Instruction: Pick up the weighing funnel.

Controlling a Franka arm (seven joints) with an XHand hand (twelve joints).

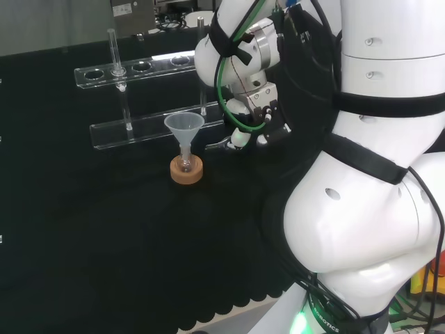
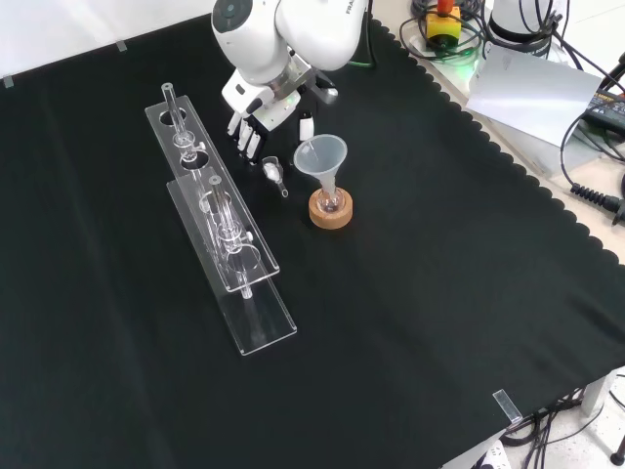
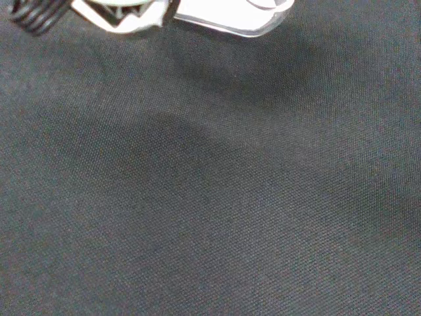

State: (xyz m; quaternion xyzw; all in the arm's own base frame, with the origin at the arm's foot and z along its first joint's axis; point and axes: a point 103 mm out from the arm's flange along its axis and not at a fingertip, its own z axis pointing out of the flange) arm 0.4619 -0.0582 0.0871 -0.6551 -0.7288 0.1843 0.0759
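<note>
Landmark: the funnel [image 2: 323,156], a big clear cone standing mouth up, its stem in a small flask [image 2: 331,201] on a round cork ring [image 2: 330,213].
Task's thing: the weighing funnel [image 2: 274,174], a small clear scoop with a short stem, lies flat on the cloth just left of the funnel in the front view, apart from it.
Hand: the hand [image 2: 250,115] hangs above and left of the funnel in the front view. Its fingers [image 2: 243,140] are fairly straight, side by side and pointing down at the cloth, with the thumb set apart toward the funnel. It holds nothing.
Hand to piece: the weighing funnel lies just past the fingertips, and I see no contact.
Handling, as a judgement: it is likely very light, stiff, smooth and slippery, and brittle if glass. It may skate on the cloth when nudged.
Where to hold: probably across the wider scoop body, finger against thumb, since the thin stem gives less to hold.
Risk: sweeping sideways could knock the funnel.
Cloth: the black cloth [image 3: 210,197] is finely woven and matte.
Other ware: a clear two-tier rack [image 2: 264,327] with glass tubes stands left of the funnel in the front view.
</note>
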